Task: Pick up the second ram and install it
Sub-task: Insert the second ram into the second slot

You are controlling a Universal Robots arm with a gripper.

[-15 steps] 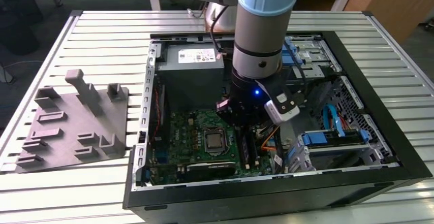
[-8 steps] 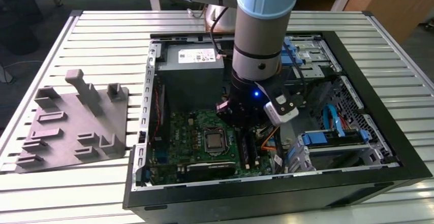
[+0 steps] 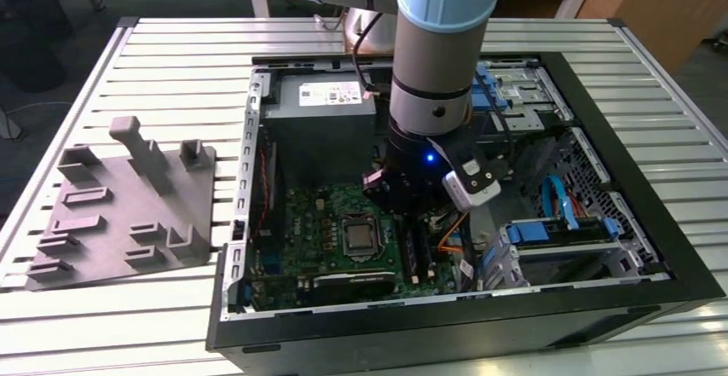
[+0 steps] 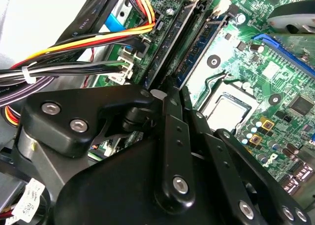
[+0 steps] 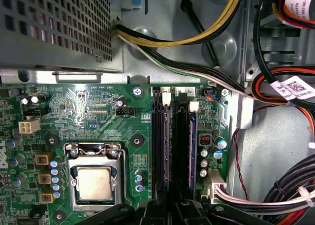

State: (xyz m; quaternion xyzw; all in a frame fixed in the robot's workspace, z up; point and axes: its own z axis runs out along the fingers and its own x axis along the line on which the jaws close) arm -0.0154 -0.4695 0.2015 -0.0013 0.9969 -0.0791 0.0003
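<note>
Your gripper (image 3: 401,199) hangs inside the computer case (image 3: 592,299), low over the memory slots (image 5: 170,146); the fingers are nearly closed. The second ram (image 5: 194,151) stands upright in a slot just beside it. The processor socket (image 5: 95,176) and cable bundle (image 4: 74,52) flank it.

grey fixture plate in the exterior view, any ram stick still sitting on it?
No: the grey fixture plate shows bare slots and posts, with no stick on it.
</note>
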